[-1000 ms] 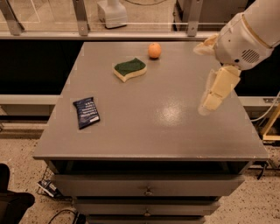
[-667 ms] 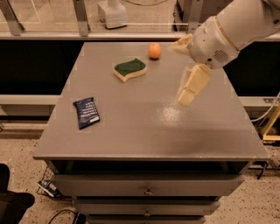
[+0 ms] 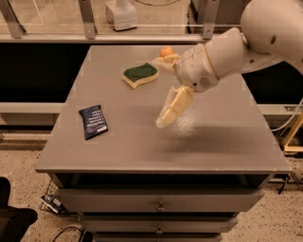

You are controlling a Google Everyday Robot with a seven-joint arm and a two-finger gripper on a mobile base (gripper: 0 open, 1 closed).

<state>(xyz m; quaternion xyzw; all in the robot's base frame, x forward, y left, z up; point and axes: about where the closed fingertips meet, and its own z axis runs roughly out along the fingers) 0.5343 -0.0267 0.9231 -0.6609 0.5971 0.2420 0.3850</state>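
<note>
My gripper point(image 3: 158, 92) hangs over the middle of the grey table point(image 3: 227, 142), held by the white arm that reaches in from the upper right. It is open, its two cream fingers spread wide with nothing between them. One finger point(image 3: 174, 107) points down toward the tabletop; the other lies near a small orange fruit point(image 3: 165, 50) at the back. A yellow sponge with a green top point(image 3: 140, 74) lies just left of the gripper and is the nearest thing. A dark blue packet point(image 3: 93, 121) rests flat at the table's left side.
A white stand point(image 3: 121, 14) sits behind a metal rail beyond the table's far edge. Drawers point(image 3: 161, 204) run along the table's front. Cables lie on the speckled floor at lower left.
The arm has swung left from the table's right side to over its middle, bringing the open gripper close to the sponge. The sponge, fruit and packet have not moved.
</note>
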